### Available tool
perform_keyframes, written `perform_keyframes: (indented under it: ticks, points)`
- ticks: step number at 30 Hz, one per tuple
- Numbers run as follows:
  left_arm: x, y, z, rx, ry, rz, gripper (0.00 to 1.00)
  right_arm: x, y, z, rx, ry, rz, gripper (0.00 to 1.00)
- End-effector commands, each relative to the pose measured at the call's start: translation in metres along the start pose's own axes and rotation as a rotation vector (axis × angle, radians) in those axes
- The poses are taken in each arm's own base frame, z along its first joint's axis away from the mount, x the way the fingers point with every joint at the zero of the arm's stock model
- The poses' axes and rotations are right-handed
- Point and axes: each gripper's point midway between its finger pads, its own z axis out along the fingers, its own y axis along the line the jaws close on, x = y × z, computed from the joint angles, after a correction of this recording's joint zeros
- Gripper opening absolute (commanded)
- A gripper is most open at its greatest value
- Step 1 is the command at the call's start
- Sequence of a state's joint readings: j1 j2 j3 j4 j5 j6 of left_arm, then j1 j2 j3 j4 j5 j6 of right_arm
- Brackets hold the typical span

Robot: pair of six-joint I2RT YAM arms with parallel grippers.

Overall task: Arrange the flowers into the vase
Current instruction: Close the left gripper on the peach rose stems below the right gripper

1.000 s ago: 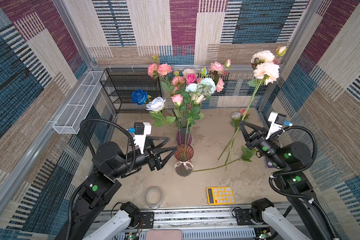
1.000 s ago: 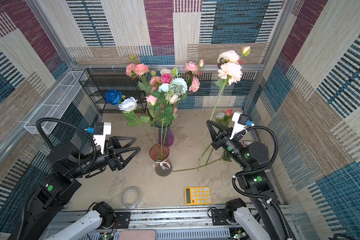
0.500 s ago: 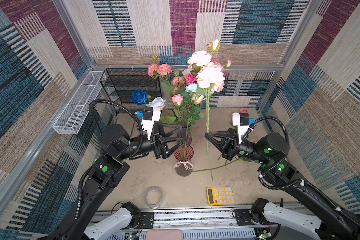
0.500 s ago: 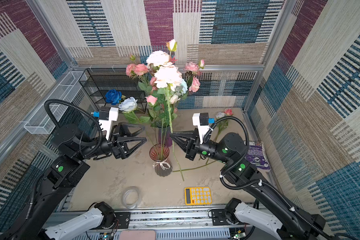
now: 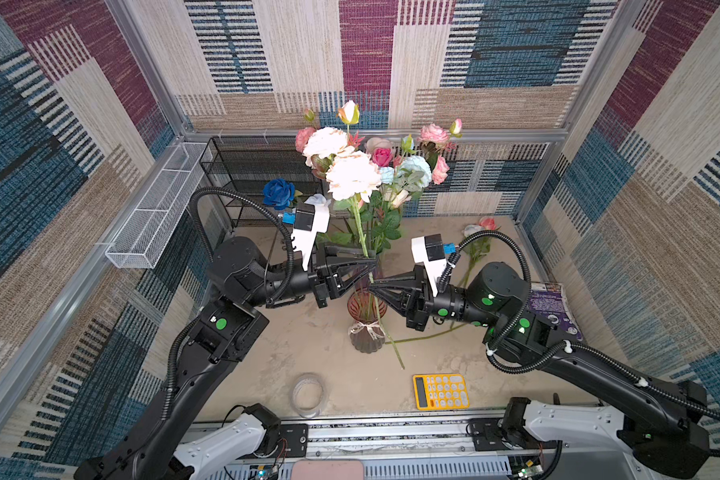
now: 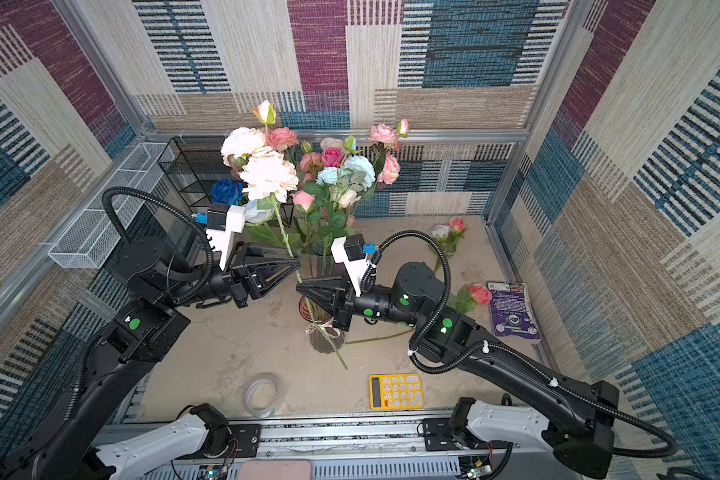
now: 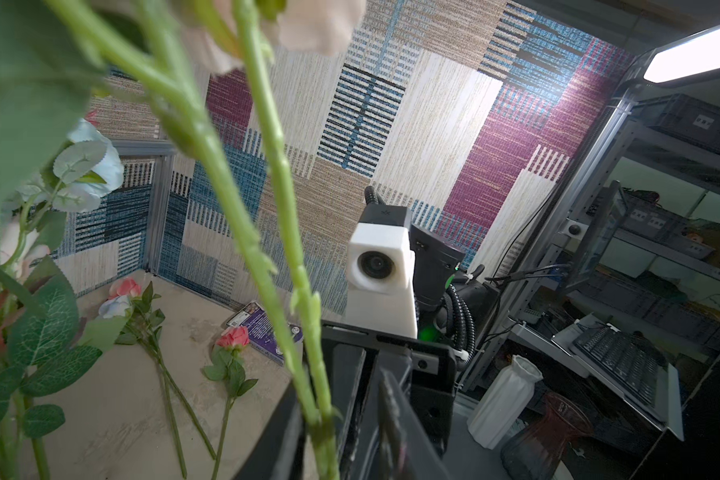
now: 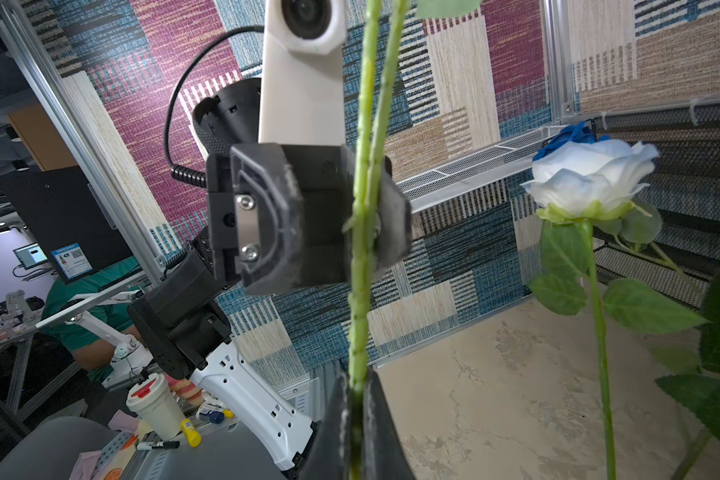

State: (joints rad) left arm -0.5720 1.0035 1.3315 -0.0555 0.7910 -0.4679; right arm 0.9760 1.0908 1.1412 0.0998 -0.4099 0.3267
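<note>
Over the tan surface (image 5: 308, 345), the tall peach-white flower spray (image 5: 352, 176) stands upright above the red vase (image 5: 358, 345), its stem clamped tight in the right pincer (image 5: 371, 287), while the left pincer (image 5: 375, 262) straddles that stem just higher, jaws narrowly apart, whether gripping I cannot tell.

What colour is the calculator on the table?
The calculator is yellow; a top view shows it best.

I record a cream-peach spray (image 5: 352, 176), blooms uppermost. Its stem is near upright and slightly tilted, crossing the ribbed reddish glass vase (image 5: 364, 336), with the lower end outside it. Bunched roses (image 5: 408, 166), pink, white and pale blue, stand just behind. Loose roses (image 6: 449, 228) lie flat, well apart at the right.
</note>
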Motion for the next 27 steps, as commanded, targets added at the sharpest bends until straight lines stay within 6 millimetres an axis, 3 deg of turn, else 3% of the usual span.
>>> perform_keyframes:
  ticks: [1, 2, 4, 7, 9, 18, 22, 27]
  points:
    - [-0.011, -0.012, -0.004, 0.025, -0.025, 0.049, 0.08, -0.006, -0.002, -0.001, 0.023, -0.023, -0.014, 0.01]
    - [-0.012, -0.012, -0.005, 0.017, -0.026, 0.057, 0.01, -0.006, -0.003, -0.002, 0.033, -0.026, -0.014, 0.04]
    - [-0.013, -0.011, -0.006, 0.0, -0.025, 0.072, 0.0, -0.006, -0.004, -0.004, 0.043, -0.025, -0.016, 0.13]
    - [-0.017, -0.009, -0.009, -0.046, -0.02, 0.123, 0.0, -0.008, -0.008, -0.01, 0.083, -0.03, -0.025, 0.38]
    - [-0.021, -0.005, -0.012, -0.095, -0.02, 0.175, 0.0, -0.012, -0.012, -0.019, 0.129, -0.047, -0.037, 0.46]
    - [-0.049, 0.024, -0.014, -0.302, -0.021, 0.387, 0.0, -0.031, -0.014, -0.054, 0.245, -0.112, -0.082, 0.47]
    - [-0.036, 0.051, -0.002, -0.331, 0.008, 0.37, 0.0, -0.032, -0.015, -0.061, 0.267, -0.124, -0.083, 0.47]
    - [0.003, 0.094, 0.01, -0.381, 0.045, 0.287, 0.0, -0.031, -0.017, -0.066, 0.283, -0.13, -0.084, 0.47]
